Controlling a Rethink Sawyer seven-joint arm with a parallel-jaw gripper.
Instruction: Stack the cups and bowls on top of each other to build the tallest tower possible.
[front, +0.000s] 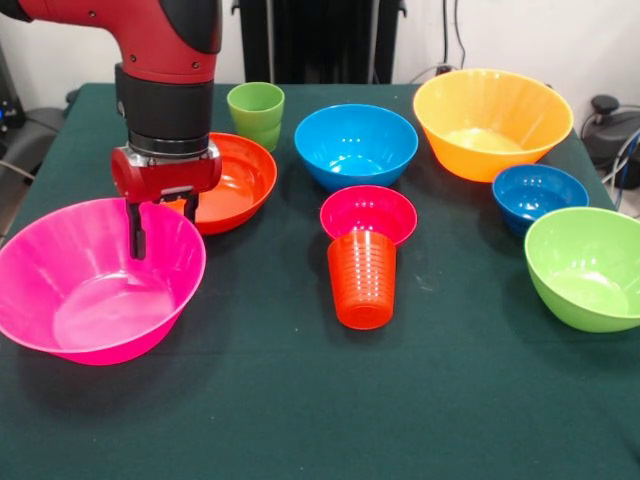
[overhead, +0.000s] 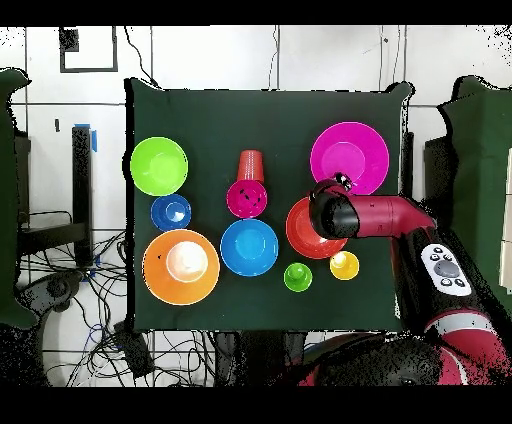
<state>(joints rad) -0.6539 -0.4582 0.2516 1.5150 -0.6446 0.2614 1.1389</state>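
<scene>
The red and black arm is covering the small yellow plastic cup (overhead: 344, 265) in the front view, so that cup is showing only from overhead, beside the small light green plastic cup (front: 256, 113). The arm's wrist is also hiding the left part of the wide shallow red-orange plastic bowl (front: 238, 183). The lime green plastic bowl (front: 588, 266) is being cut off by the right edge of the front view. The gripper (front: 160, 222) is hanging over the far rim of the large pink plastic bowl (front: 95, 282); only one dark finger is clearly standing out, and whether the fingers are spread or closed I cannot tell.

A dark green cloth-covered table (front: 300, 400) is carrying everything. Around it, a pale floor with dark lines is showing from overhead, with loose cables (overhead: 70, 290) lying off one side.

The large pink bowl is sitting alone at the near left, upright and empty, with nothing piled on it. The ribbed orange-red plastic cup (front: 362, 278) is lying on its side near the middle, its mouth touching the small magenta plastic bowl (front: 368, 214). Behind them is sitting the medium blue plastic bowl (front: 355, 145). The large yellow-orange plastic bowl (front: 486, 123) is standing far right, with the small dark blue plastic bowl (front: 539, 196) just in front of it.
</scene>
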